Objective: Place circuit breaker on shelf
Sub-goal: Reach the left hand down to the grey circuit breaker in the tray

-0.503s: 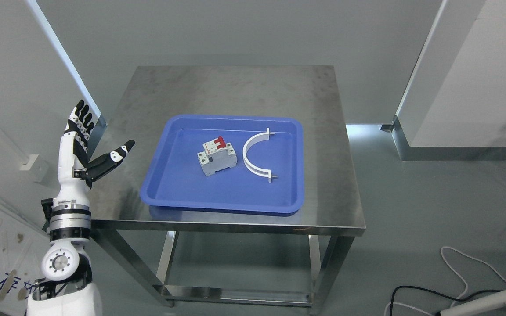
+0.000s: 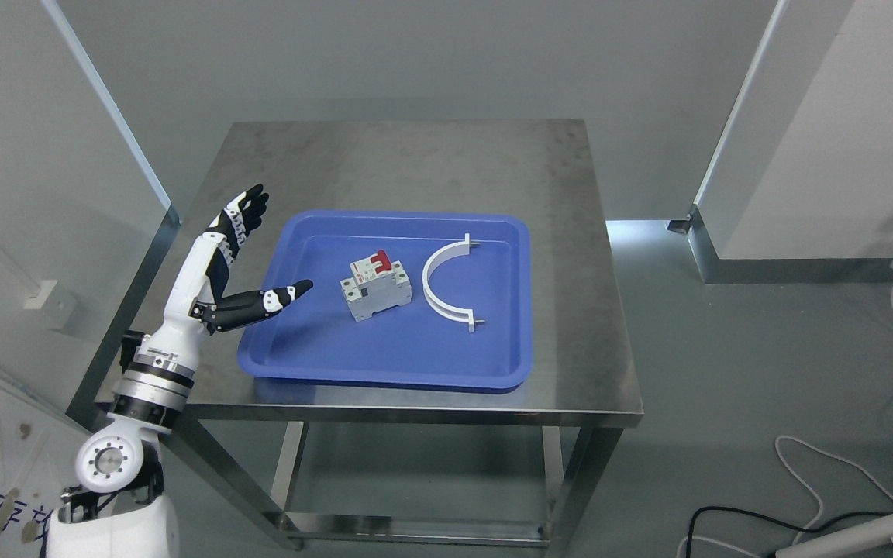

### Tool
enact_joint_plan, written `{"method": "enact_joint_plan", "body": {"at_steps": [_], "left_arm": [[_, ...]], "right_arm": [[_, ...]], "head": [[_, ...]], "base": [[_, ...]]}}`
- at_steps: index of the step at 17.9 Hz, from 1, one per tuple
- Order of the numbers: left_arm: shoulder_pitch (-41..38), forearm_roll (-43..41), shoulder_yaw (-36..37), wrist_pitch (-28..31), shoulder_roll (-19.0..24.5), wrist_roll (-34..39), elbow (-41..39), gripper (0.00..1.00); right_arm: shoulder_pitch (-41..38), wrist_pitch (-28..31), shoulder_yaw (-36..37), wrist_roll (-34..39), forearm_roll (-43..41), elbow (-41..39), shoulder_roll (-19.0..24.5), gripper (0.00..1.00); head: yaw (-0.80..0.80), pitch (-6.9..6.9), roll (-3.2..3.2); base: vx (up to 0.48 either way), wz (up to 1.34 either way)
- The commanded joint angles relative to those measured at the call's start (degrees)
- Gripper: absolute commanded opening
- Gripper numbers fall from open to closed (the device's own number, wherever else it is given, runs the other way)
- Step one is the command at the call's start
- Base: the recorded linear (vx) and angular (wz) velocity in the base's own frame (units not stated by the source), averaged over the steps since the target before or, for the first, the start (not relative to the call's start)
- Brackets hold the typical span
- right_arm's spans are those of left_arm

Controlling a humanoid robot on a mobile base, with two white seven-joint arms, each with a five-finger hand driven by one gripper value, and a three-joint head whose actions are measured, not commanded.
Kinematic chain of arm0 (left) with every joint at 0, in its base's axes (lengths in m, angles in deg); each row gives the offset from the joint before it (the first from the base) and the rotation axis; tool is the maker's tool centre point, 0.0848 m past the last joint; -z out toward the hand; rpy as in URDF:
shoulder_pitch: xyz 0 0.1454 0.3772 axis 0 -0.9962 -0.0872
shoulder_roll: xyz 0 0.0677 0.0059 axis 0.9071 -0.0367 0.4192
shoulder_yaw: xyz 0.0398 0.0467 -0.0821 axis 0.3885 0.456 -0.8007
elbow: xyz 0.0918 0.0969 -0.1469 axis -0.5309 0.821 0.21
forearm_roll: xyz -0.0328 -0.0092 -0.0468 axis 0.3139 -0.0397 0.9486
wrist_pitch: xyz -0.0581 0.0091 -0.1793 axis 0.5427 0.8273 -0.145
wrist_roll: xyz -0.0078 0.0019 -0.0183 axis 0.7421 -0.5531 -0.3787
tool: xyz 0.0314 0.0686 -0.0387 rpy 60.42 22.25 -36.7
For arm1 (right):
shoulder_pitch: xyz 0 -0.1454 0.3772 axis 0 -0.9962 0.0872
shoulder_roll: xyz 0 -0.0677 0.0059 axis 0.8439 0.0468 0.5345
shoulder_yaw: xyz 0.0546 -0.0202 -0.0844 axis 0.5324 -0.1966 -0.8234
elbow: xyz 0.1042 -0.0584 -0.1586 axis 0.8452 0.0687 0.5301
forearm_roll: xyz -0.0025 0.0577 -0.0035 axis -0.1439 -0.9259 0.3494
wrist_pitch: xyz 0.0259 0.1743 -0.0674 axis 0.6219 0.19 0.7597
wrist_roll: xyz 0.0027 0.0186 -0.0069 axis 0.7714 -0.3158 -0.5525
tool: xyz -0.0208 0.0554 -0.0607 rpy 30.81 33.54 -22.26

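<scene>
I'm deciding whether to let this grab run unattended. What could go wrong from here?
The circuit breaker lies loose and angled in the blue tray, so the open left hand may push it away rather than grip it. The white curved clamp lies close beside it and could get knocked. The tray's raised rim may catch the fingers.

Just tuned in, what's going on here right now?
The left hand is open at the left edge of the blue tray, thumb pointing at the circuit breaker, not touching it. The breaker lies in the tray beside a white curved bracket, on the steel table. Nothing is grasped yet.
</scene>
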Motion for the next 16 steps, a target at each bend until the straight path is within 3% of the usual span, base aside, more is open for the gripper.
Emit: {"method": "enact_joint_plan", "body": {"at_steps": [1, 4, 6, 10, 14, 15, 16], "left_arm": [[3.76, -9.52, 14.97, 6.86, 8.69, -1.7, -0.11, 0.94], [5.18, -15.09, 19.19, 13.21, 8.95, -5.28, -0.11, 0.93], [5.18, -15.96, 20.0, 13.57, 9.3, -8.72, -0.11, 0.86], [5.45, -19.75, 19.91, 13.66, 8.86, -9.0, 0.07, 0.79], [6.23, -20.01, 17.11, 13.31, 9.3, -8.73, 1.74, 0.53], [6.5, -20.01, 15.53, 12.35, 9.48, -8.65, 1.74, 0.35], [6.76, -19.93, 14.21, 10.6, 9.48, -8.56, 2.09, 0.27]], "right_arm": [[0.0, 1.89, -1.14, 0.24, 0.0, 0.0, -1.0, 1.0], [0.0, 1.89, -1.14, 0.24, -0.08, 0.0, -1.0, 1.0], [0.0, 1.89, -1.14, 0.24, 0.0, 0.0, -1.0, 1.0], [0.0, 1.89, -1.14, 0.24, 0.0, 0.0, -1.0, 1.0], [0.0, 1.81, -1.14, 0.24, 0.0, 0.0, -1.0, 1.0], [0.0, 1.89, -1.14, 0.24, 0.0, 0.0, -1.0, 1.0], [0.0, 1.89, -1.14, 0.33, 0.0, 0.0, -1.0, 1.0]], "head": [[0.0, 0.0, 0.0], [0.0, 0.0, 0.0], [0.0, 0.0, 0.0], [0.0, 0.0, 0.0], [0.0, 0.0, 0.0], [0.0, 0.0, 0.0], [0.0, 0.0, 0.0]], "base": [[-0.003, -0.04], [0.009, -0.04], [0.013, -0.04], [0.013, -0.04], [0.022, -0.05], [0.016, -0.05], [0.016, -0.05]]}}
